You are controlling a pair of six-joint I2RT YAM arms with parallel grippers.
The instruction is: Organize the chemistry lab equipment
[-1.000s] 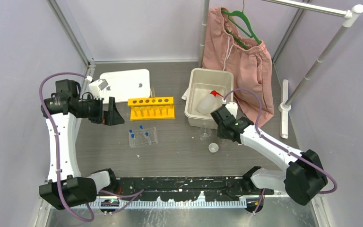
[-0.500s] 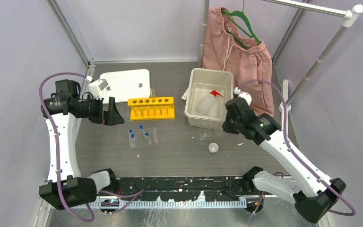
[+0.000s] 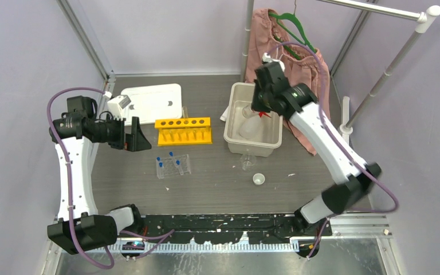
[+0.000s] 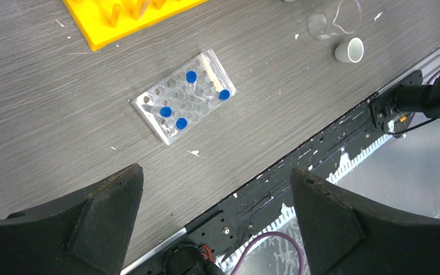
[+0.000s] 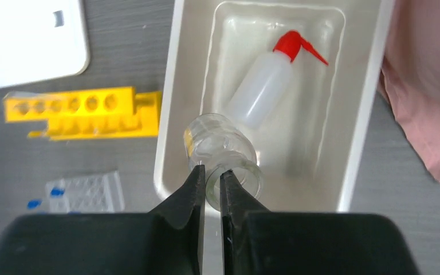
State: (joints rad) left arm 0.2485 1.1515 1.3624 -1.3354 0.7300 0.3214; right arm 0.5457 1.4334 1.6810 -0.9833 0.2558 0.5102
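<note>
Where the grey wood-grain bench (image 3: 206,189) meets pale lilac walls (image 3: 177,34), I see the right pincer (image 5: 212,172) pinched narrow on a small glass jar (image 5: 223,149), raised over the white tub (image 3: 234,136) where the squeeze bottle (image 5: 263,86) lies. Left pincer (image 4: 216,172): wide, empty, left of the yellow rack (image 3: 183,130). The clear rack (image 4: 184,96) and white cup (image 3: 258,179) stand nearer me; pink shorts (image 3: 312,74) hang behind.

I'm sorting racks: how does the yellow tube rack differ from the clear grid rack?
The yellow tube rack is opaque with one row of six holes; the clear grid rack is see-through with many wells. The clear grid rack carries blue-capped tubes; the yellow tube rack holds one clear tube. Both rest on the table.
</note>
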